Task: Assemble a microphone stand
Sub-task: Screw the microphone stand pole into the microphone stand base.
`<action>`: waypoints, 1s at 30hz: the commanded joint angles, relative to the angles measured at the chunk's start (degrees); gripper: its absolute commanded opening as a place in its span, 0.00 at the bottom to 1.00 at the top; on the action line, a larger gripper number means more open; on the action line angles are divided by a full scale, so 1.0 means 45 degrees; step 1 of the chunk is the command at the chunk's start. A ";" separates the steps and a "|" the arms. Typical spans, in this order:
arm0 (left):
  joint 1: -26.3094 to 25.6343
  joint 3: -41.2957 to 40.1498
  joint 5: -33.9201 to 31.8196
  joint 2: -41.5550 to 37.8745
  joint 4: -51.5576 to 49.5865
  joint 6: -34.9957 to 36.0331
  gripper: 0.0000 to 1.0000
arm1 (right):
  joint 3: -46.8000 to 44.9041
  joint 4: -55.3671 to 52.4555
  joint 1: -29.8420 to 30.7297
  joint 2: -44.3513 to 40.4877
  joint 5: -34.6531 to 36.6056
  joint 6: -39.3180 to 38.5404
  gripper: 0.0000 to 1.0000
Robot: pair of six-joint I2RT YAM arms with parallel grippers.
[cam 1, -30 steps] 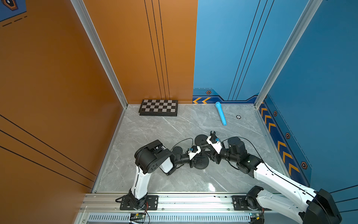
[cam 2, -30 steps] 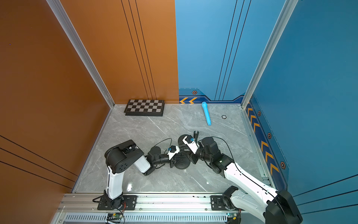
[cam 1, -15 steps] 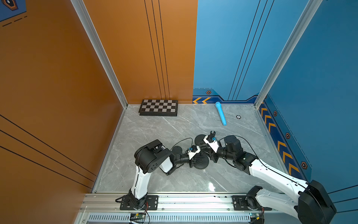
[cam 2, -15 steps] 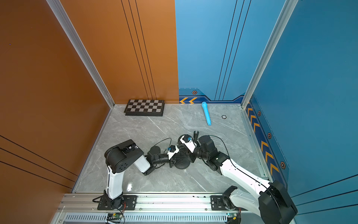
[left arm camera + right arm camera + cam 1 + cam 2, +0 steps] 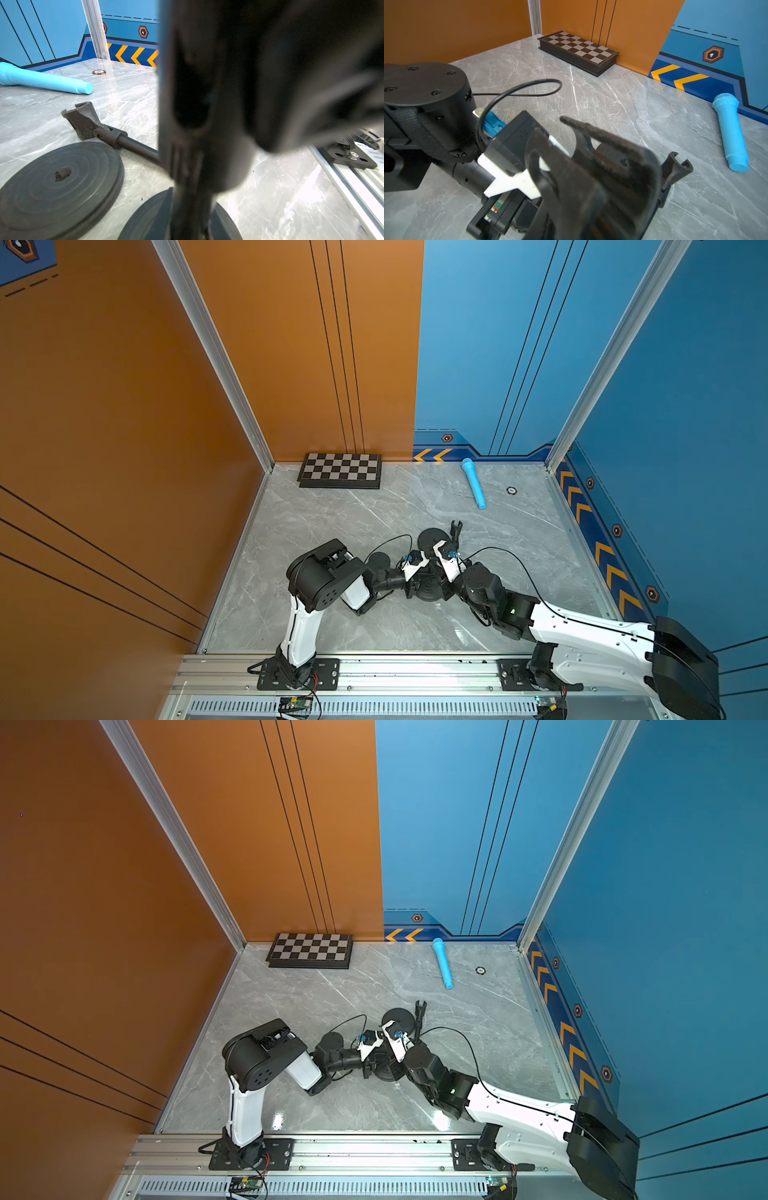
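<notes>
Against the back wall the chessboard (image 5: 340, 470) lies well apart from the work and seems to have no part in it. The left gripper (image 5: 415, 588) reaches across to the near base (image 5: 428, 594), a black round plate, probably to keep it from sliding while something is fitted into it. Its fingers (image 5: 187, 124) run toward that base in the left wrist view. Whether they grip any part of it or only steady it I cannot tell. Just behind lies a second black disc (image 5: 58, 180), flat on the floor with its centre hole showing, touched by neither arm. The right gripper (image 5: 441, 588) meets the left one over the same base, fingers drawn together. The pole (image 5: 137, 145) lies on the floor and runs in under them, its clip (image 5: 456, 526) pointing away toward the back wall, but the pictures do not show whether the pole sits between those fingers. Furthest right, the blue microphone (image 5: 473, 483) lies near the back wall, clear of both arms, likely left for the last step.
</notes>
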 commanded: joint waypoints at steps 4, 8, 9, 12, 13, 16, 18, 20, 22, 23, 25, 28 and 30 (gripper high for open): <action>0.0213 0.0127 -0.0241 0.0020 -0.0370 -0.0420 0.00 | 0.0094 -0.0896 0.0038 0.0278 -0.0613 -0.0200 0.04; 0.0343 -0.0025 0.0482 0.0360 -0.0373 0.0080 0.00 | 0.0872 -0.2498 -0.1828 -0.0298 -0.5687 -0.1614 0.35; 0.0344 -0.0096 0.0647 0.0392 -0.0372 0.0245 0.00 | 0.0965 -0.2826 -0.2353 -0.0427 -0.6952 -0.2132 0.38; 0.0351 -0.0231 0.0930 0.0412 -0.0368 0.0580 0.00 | 0.0961 -0.3101 -0.3758 -0.0583 -0.9604 -0.3113 0.47; 0.0375 -0.0252 0.1044 0.0393 -0.0364 0.0627 0.00 | 0.1021 -0.3184 -0.4017 -0.0528 -1.0227 -0.3414 0.48; 0.0397 -0.0242 0.1267 0.0393 -0.0373 0.0689 0.00 | 0.1521 -0.3449 -0.4798 -0.0208 -1.0677 -0.4033 0.50; 0.0383 -0.0241 0.1269 0.0422 -0.0374 0.0700 0.00 | 0.1808 -0.3313 -0.4875 0.0090 -1.0644 -0.4181 0.50; 0.0382 -0.0201 0.1228 0.0451 -0.0359 0.0678 0.00 | 0.2037 -0.2900 -0.4915 0.0378 -1.0389 -0.3967 0.50; 0.0382 -0.0180 0.1206 0.0490 -0.0362 0.0658 0.00 | 0.2259 -0.2592 -0.4916 0.0685 -1.0282 -0.3786 0.49; 0.0393 -0.0187 0.1159 0.0490 -0.0369 0.0643 0.00 | 0.2301 -0.2461 -0.4890 0.0784 -1.0159 -0.3696 0.48; 0.0385 -0.0211 0.1130 0.0456 -0.0374 0.0609 0.00 | 0.2258 -0.2107 -0.4832 0.0923 -0.9719 -0.3427 0.38; 0.0393 -0.0228 0.1108 0.0376 -0.0369 0.0561 0.02 | 0.1909 -0.1606 -0.4753 0.0955 -0.8596 -0.2896 0.17; 0.0388 -0.0247 0.1137 0.0316 -0.0372 0.0512 0.07 | 0.1569 -0.1318 -0.4612 0.0830 -0.7808 -0.2508 0.12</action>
